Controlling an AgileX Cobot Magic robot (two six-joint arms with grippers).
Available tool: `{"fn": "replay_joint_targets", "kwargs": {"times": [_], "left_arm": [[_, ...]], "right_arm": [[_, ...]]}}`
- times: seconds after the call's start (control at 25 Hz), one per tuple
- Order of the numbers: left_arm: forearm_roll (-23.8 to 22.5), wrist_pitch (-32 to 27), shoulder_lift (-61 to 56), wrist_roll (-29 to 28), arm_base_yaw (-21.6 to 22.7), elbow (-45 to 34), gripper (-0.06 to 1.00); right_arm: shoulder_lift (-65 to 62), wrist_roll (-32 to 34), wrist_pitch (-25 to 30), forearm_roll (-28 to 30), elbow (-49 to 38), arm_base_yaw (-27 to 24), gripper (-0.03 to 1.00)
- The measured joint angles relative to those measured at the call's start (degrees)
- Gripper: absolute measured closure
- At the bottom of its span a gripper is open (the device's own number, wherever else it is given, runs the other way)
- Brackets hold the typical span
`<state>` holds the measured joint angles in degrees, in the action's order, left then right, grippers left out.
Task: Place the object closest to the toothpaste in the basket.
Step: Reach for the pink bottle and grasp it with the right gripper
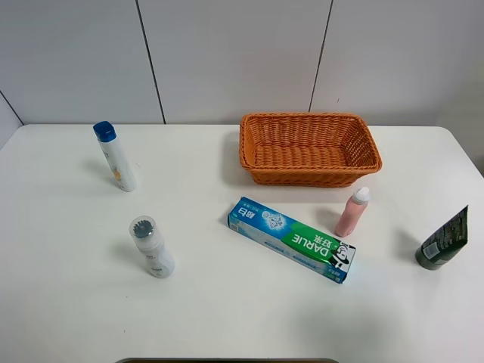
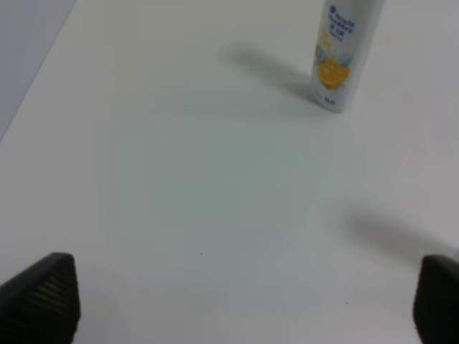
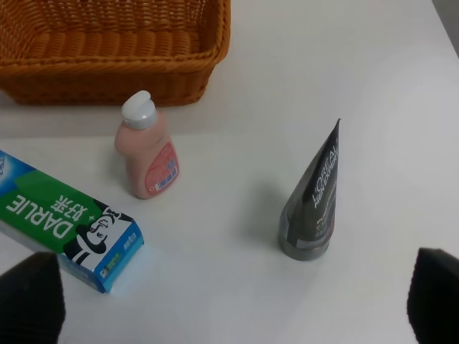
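A green and blue Darlie toothpaste box [image 1: 293,238] lies flat in the middle of the white table; its end shows in the right wrist view [image 3: 64,226]. A small pink bottle with a white cap [image 1: 352,212] stands right beside its right end, also in the right wrist view [image 3: 147,155]. The orange wicker basket [image 1: 308,148] stands empty behind them; its front wall shows in the right wrist view [image 3: 115,68]. Neither arm shows in the high view. My left gripper [image 2: 247,301] is open above bare table. My right gripper [image 3: 233,301] is open, short of the pink bottle.
A dark green L'Oreal tube [image 1: 444,242] stands on its cap at the right edge, also in the right wrist view [image 3: 313,201]. A white bottle with a blue cap [image 1: 116,156] stands far left, and shows in the left wrist view [image 2: 343,54]. A white bottle with a clear cap [image 1: 151,246] stands front left.
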<state>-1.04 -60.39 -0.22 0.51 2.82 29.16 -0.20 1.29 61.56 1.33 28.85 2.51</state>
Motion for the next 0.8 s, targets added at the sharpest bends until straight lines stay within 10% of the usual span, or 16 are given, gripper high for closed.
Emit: {"fn": "replay_joint_targets", "kwargs": {"times": [0.8], "left_arm": [[0.00,0.00,0.00,0.00,0.00,0.00,0.00]], "right_arm": [[0.00,0.00,0.00,0.00,0.00,0.00,-0.02]]}}
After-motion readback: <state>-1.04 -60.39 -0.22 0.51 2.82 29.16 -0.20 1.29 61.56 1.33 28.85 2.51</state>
